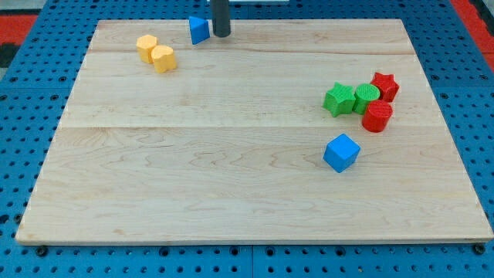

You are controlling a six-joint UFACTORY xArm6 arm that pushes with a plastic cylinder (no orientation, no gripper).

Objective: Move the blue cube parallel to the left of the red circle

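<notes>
The blue cube [342,152] lies on the wooden board [231,185] at the view's right, below and left of the red circle [377,116]. The red circle is a short red cylinder touching a green round block [366,97]. My tip [221,34] is at the view's top centre, far from the blue cube and up to its left. It stands just right of a blue triangular block [199,30], very close to it.
A green star-like block [338,100] and a red star block [384,85] cluster with the red circle. Two yellow blocks [155,53] lie at the top left. A blue perforated surface [23,93] surrounds the board.
</notes>
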